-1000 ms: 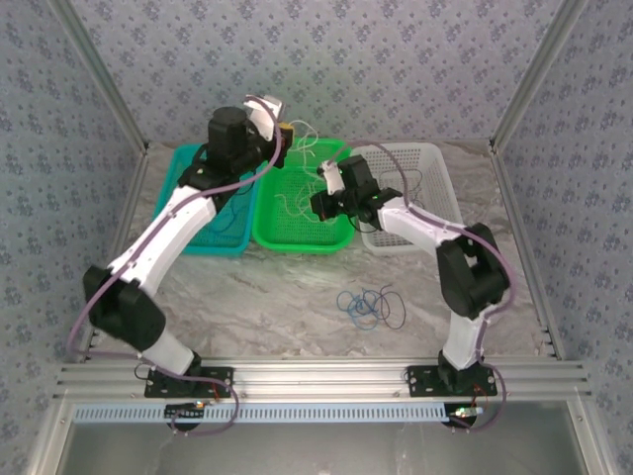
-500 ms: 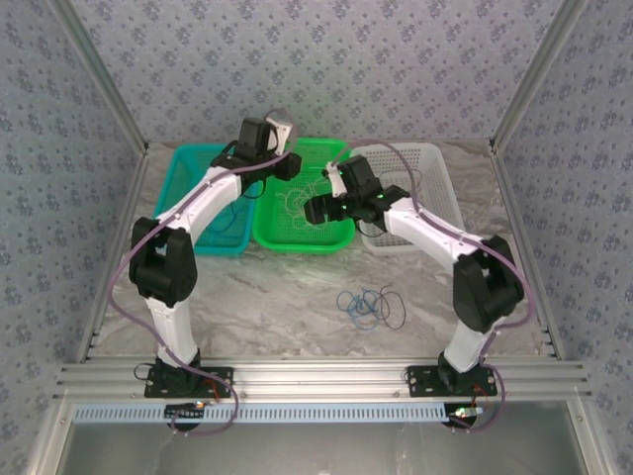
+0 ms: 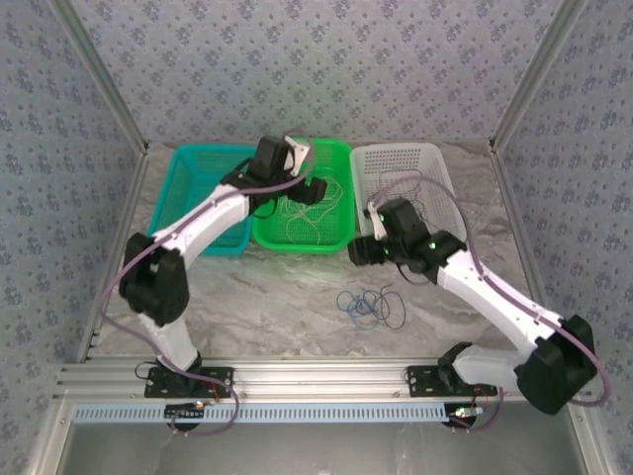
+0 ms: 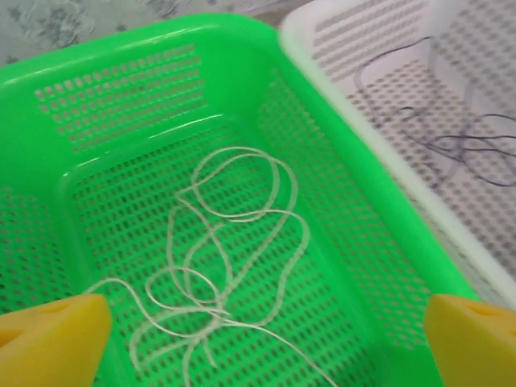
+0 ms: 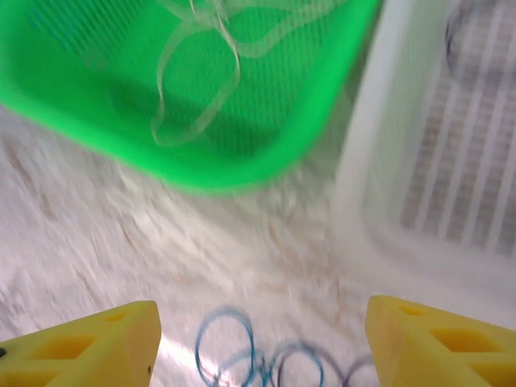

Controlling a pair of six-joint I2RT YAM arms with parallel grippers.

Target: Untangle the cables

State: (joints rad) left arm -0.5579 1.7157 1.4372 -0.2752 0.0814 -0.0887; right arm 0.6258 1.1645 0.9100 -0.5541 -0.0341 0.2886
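**A:** Cables: where are they to be found?

**B:** A mostly blue tangle is seen on the table, near the front of the green basket. A whitish cable is laid in loose loops inside that basket. A dark cable is laid in the white basket beside it.

**A:** How are the grippers set?

**B:** The left gripper is held above the green basket, its fingers spread wide with nothing between them. The right gripper is held over the table by the near corners of the two baskets, with the tangle close by. Its fingers are likewise spread, and nothing is pinched.

**A:** Which step is judged to be in hand?

**B:** Most likely a reach for the tangle by the right gripper, since the whitish and dark cables appear to be sorted.

**A:** How is it to be done well?

**B:** A single outer loop should be chosen, not the crossed middle, so that only one strand is taken. The fingers should be brought down on either side of it until the table is nearly touched, then closed gently. The strand should be lifted slowly. If the rest is dragged along, it should be pinned by the left gripper.
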